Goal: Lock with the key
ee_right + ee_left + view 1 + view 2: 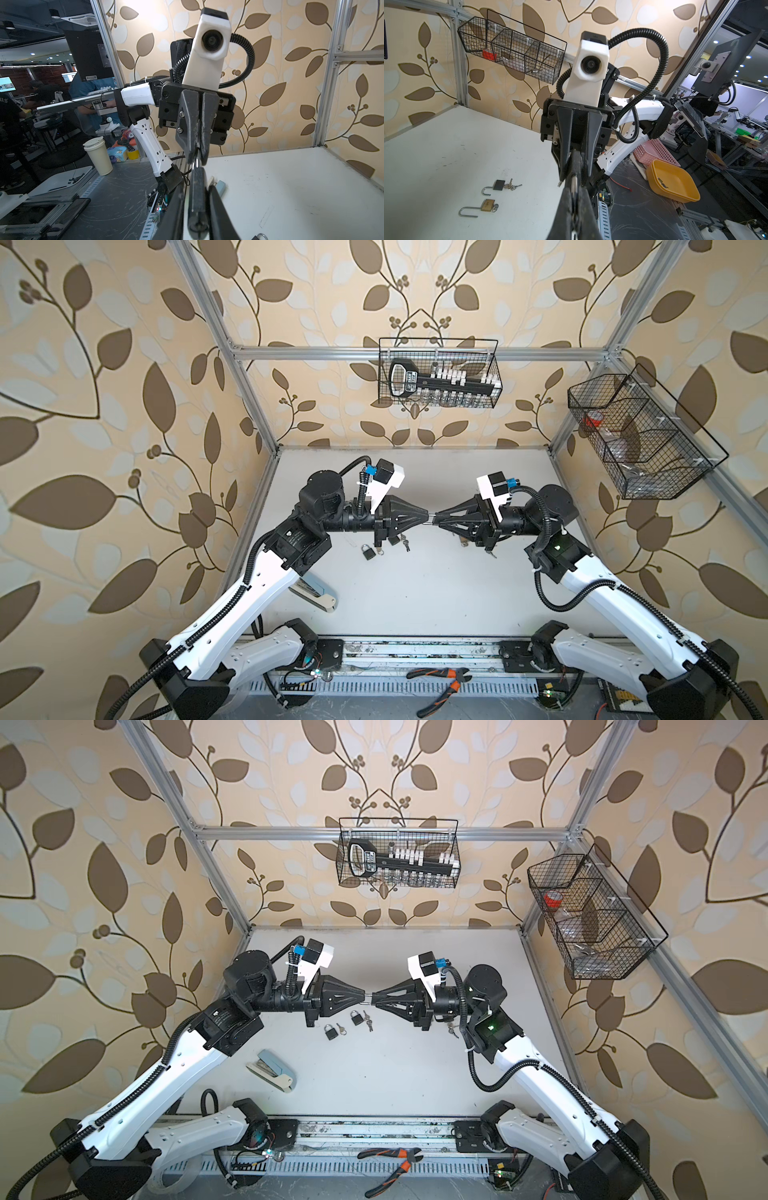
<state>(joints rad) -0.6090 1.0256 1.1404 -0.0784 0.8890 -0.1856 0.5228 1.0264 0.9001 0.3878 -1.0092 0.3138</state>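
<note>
In both top views the held lock is nearly all hidden. Only a tiny silver bit shows between the two tips. The right wrist view shows it better: a black body with a silver loop. More keys peek out from under the right arm, partly covered. The stuff in the side basket is hard to make out, apart from something red.

Both arms rise from the front, bend at the elbow and reach inward, level, above the table. The left gripper and the right gripper point at each other, tip to tip. The left gripper is clenched on the silver loop. The right gripper's fingers sit on both sides of the black body, but I cannot tell if they pinch it.

On the table, from the left, lies one stapler. Next come two locks, then two open ones. The brass lock has a key touching it. The black lock has keys just beside it. With the held one, that makes five locks. There are four lots of keys, all on the table. There are two baskets: the back basket and the side one.
</note>
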